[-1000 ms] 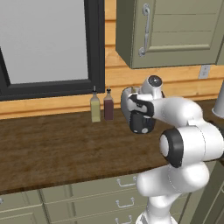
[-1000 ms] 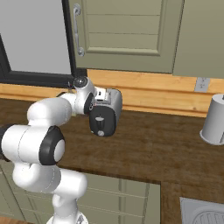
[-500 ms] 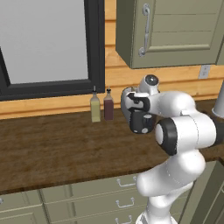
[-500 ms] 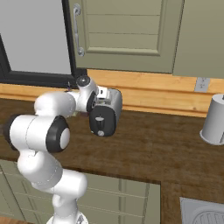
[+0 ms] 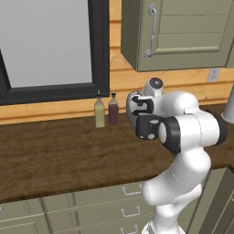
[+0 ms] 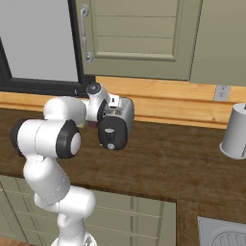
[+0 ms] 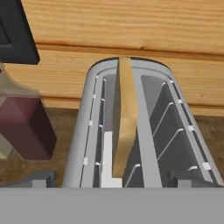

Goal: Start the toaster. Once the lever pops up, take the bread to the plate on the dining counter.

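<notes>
We are looking at a wooden kitchen counter [image 5: 55, 155] where the toaster [image 6: 117, 125] is sitting near the back wall, just right of two small bottles [image 5: 106, 109]. Our gripper [image 7: 111, 179] is hovering directly above the toaster, pointing down into its slots, with its fingers [image 7: 41, 178] standing wide apart and holding nothing. The bread [image 7: 124, 118] is standing on edge in the left slot, between and just beyond the fingertips, not touching them.

Matt silver metal toaster [image 7: 87, 131], wood-grain counter [image 5: 55, 155]
</notes>
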Tool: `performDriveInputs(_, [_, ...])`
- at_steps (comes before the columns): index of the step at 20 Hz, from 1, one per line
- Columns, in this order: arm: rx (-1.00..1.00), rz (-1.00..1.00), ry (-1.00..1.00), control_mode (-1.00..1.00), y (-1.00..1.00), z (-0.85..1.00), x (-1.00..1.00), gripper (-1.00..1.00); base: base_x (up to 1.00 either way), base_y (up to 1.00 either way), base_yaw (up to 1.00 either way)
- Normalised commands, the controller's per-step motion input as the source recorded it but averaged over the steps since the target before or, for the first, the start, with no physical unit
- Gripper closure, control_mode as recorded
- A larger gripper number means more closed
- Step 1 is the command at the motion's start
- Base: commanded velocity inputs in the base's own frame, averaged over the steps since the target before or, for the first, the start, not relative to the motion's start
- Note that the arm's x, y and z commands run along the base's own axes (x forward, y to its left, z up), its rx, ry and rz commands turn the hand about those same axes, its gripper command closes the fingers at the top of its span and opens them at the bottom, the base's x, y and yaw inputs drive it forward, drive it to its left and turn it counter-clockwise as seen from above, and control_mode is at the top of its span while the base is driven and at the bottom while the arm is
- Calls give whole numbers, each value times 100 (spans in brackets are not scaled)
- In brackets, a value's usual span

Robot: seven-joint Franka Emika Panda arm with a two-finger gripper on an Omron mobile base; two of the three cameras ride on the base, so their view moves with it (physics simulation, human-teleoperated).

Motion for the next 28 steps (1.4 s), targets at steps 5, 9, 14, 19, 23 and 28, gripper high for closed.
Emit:
performDriveInputs(5, [0, 0, 0, -100, 0, -8, 29, -100, 0, 0, 0])
performDriveInputs(9, [0, 0, 0, -100, -3, -12, 32, -100, 0, 0, 0])
performDriveInputs(14, [-2, 0, 0, -100, 0, -28, 15, -100, 0, 0, 0])
performDriveInputs(19, [-2, 0, 0, -100, 0, -35, 6, -100, 0, 0, 0])
performDriveInputs(23, [-2, 0, 0, -100, 0, -37, 0, -100, 0, 0, 0])
performDriveInputs(28, [-1, 0, -3, -100, -1, -32, -9, -100, 0, 0, 0])
